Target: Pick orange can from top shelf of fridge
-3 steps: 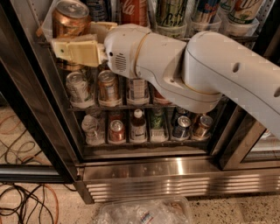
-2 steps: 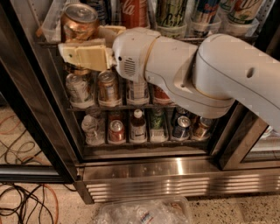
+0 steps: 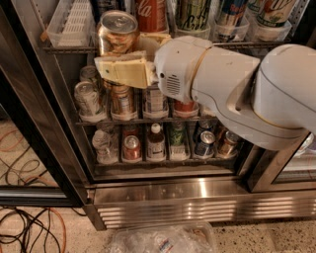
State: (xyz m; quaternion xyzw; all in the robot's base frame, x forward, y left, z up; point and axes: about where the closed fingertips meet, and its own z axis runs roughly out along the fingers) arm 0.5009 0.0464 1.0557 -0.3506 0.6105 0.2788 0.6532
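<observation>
The orange can, orange-gold with a silver lid and pull tab, is tilted and sits in front of the top shelf of the fridge. My gripper is shut on it. One cream finger lies across the can's lower front and the other is behind it. My white arm reaches in from the right across the fridge's middle racks. An empty white slotted tray is on the shelf left of the can.
A red cola can and other tall cans stand on the top shelf behind the gripper. Lower racks hold short cans and bottles. The black door frame is at left. Cables and a plastic bag lie on the floor.
The gripper and the orange can have shifted to the right and a little down, away from the left door frame. The can stays held.
</observation>
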